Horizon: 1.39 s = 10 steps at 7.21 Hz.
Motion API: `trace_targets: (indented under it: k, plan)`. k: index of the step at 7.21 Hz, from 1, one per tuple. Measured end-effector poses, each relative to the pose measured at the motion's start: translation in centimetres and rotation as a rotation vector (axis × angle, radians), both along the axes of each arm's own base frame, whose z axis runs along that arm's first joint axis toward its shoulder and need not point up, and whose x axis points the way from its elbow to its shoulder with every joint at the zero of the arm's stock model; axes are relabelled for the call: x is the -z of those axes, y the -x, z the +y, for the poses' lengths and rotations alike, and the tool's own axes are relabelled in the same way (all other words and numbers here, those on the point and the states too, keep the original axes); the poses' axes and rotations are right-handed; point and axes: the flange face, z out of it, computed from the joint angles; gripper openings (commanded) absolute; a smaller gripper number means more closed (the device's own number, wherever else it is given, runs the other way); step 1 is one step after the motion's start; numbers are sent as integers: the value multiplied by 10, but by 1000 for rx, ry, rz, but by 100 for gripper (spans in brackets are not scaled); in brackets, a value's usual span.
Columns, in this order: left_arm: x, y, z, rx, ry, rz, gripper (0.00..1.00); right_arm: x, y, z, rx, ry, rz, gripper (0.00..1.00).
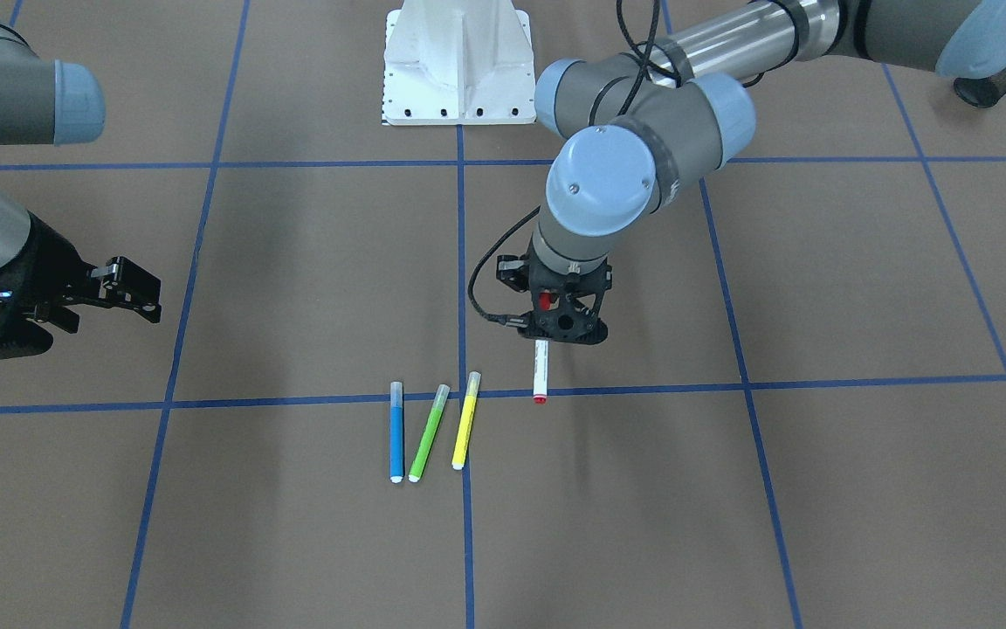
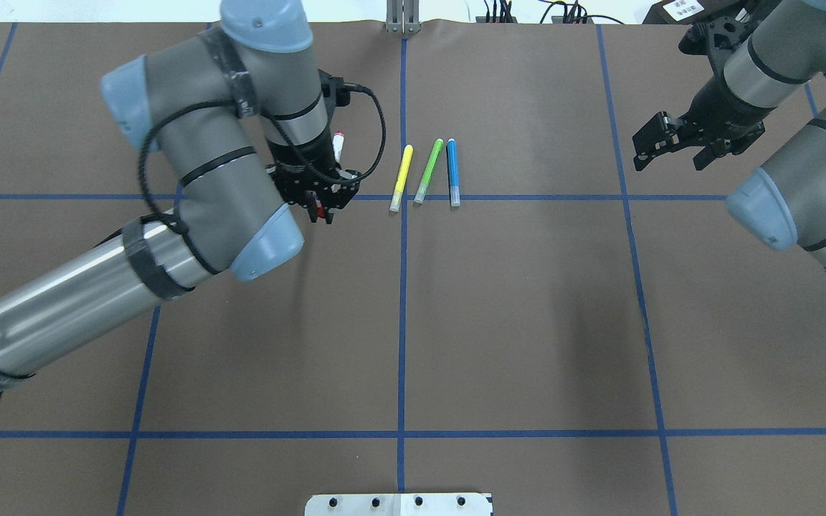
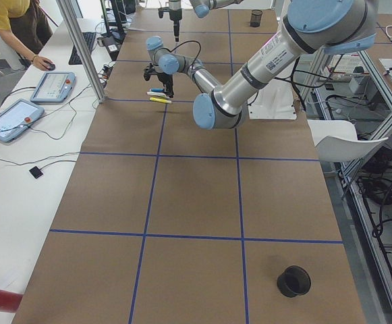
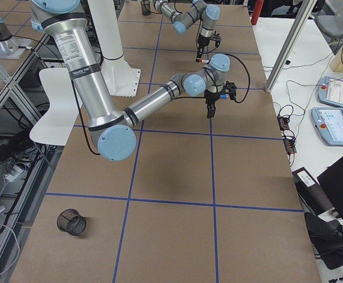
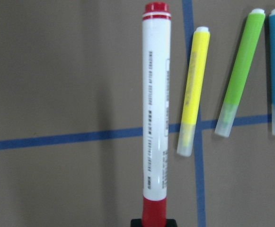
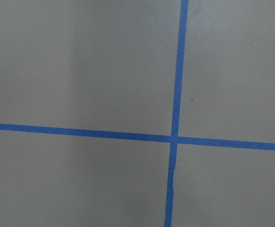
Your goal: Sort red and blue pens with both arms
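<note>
The red pen is being clamped in the left end effector, apparently for sorting; the right end effector is being held open.

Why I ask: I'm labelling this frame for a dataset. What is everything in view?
red pen: 1, white barrel with red ends, held by the left gripper beside the row of markers
blue pen: 1, blue, lying at the row's end farthest from the red pen
green highlighter: 1, green, middle of the row
yellow highlighter: 1, yellow, row's end nearest the red pen
mesh cups: 2, black, one near each end of the table
table: 1, brown cover with a blue tape grid
base mount: 1, white, robot's side of the table
tablets: 2, grey, side bench
person: 1, yellow top, at the bench
left gripper: 1, black, shut on the red pen
right gripper: 1, black, open, empty
</note>
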Motion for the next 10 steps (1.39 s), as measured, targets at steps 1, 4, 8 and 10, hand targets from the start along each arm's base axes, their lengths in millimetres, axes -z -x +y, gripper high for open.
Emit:
trace_targets:
  k: [1, 4, 8, 10]
  plan:
    - [-15, 38, 34, -31, -22, -11, 0, -1, 0, 0, 0, 1, 0, 100]
    - [-65, 148, 130, -136, -137, -84, 0, -3, -1, 1, 0, 2, 1, 100]
    - [-187, 285, 238, -326, -151, -261, 0, -4, -2, 3, 0, 1, 1, 100]
    - [-234, 344, 271, -443, -135, -346, 0, -4, -2, 3, -2, 3, 0, 100]
